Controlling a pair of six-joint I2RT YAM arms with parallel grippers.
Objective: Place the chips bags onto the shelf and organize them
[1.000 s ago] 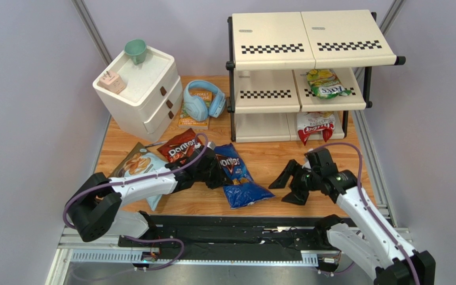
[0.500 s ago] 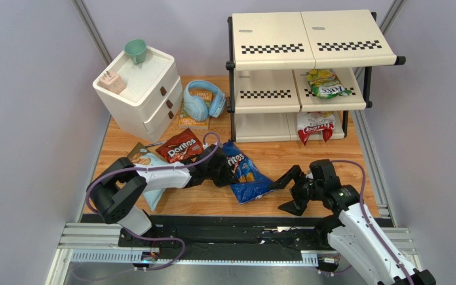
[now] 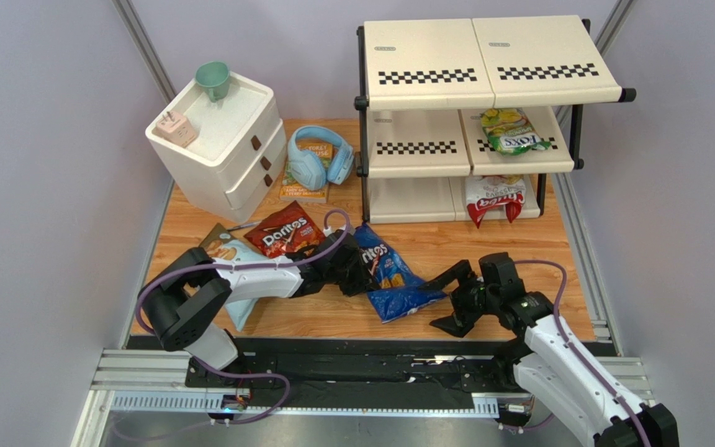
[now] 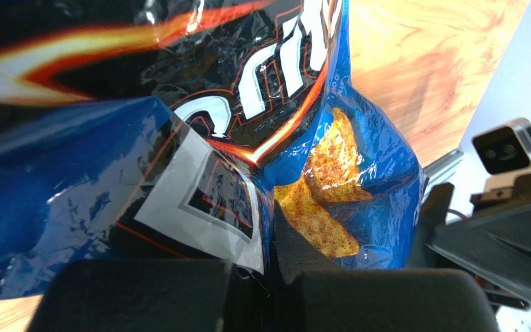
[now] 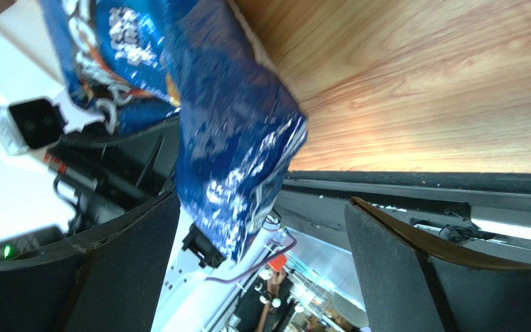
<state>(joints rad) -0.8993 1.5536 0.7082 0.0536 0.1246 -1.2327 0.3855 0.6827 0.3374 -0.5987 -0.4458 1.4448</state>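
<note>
The blue Doritos bag (image 3: 389, 277) lies across the table's middle. My left gripper (image 3: 357, 270) is shut on its left edge, and in the left wrist view the bag (image 4: 178, 104) fills the frame above the closed jaws (image 4: 268, 270). My right gripper (image 3: 450, 298) stands open at the bag's lower right end. In the right wrist view that crinkled end (image 5: 227, 138) hangs between the spread fingers (image 5: 261, 204), nearer the left one. The red Doritos bag (image 3: 284, 231) and the pale-blue bag (image 3: 224, 264) lie by my left arm. The shelf (image 3: 426, 56) holds a green-yellow bag (image 3: 517, 130) and a white-and-red bag (image 3: 495, 197).
A white three-drawer cabinet (image 3: 217, 140) with a green cup (image 3: 213, 79) stands at the back left. Blue headphones (image 3: 317, 158) rest on an orange book (image 3: 302, 191) beside the shelf. The black base rail (image 3: 352, 365) runs along the near edge.
My left gripper has pulled the blue bag rightward. The right gripper has opened wider and shifted left to the bag's lower end.
</note>
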